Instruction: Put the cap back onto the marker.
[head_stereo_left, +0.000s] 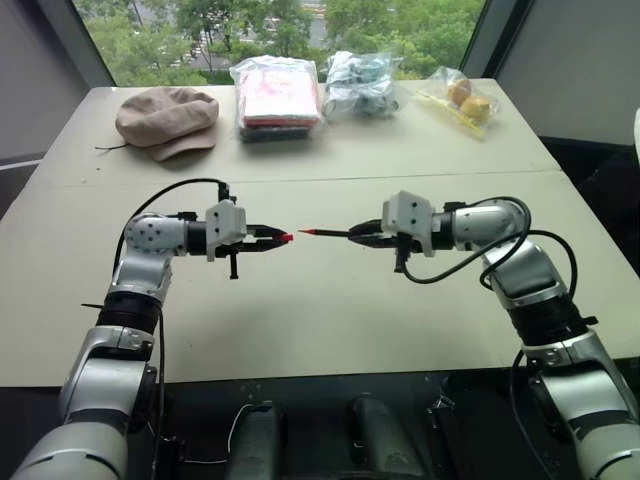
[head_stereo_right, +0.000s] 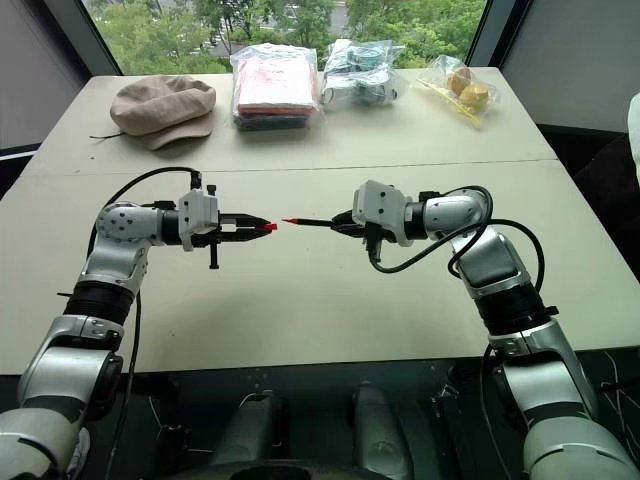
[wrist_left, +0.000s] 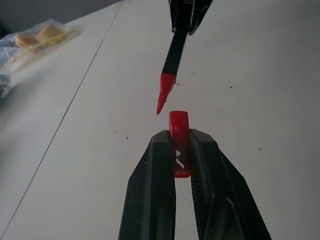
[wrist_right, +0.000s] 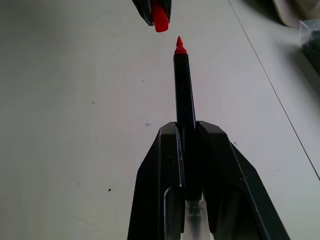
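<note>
Both grippers hover above the table's middle, facing each other. My left gripper (head_stereo_left: 284, 239) is shut on the small red cap (wrist_left: 179, 126), whose open end sticks out past the fingertips. My right gripper (head_stereo_left: 358, 235) is shut on the thin black marker (wrist_right: 184, 87), held level with its red tip (head_stereo_left: 305, 232) aimed at the cap. A small gap separates tip and cap, and the tip sits slightly off the cap's line in the left wrist view. The marker's pale rear part shows between the right fingers.
Along the table's far edge lie a beige cap hat (head_stereo_left: 166, 118), a bagged pink and dark packet (head_stereo_left: 278, 97), a clear bag of dark items (head_stereo_left: 360, 84) and a bag with yellow round things (head_stereo_left: 462, 98). A seam (head_stereo_left: 300, 178) crosses the tabletop behind the grippers.
</note>
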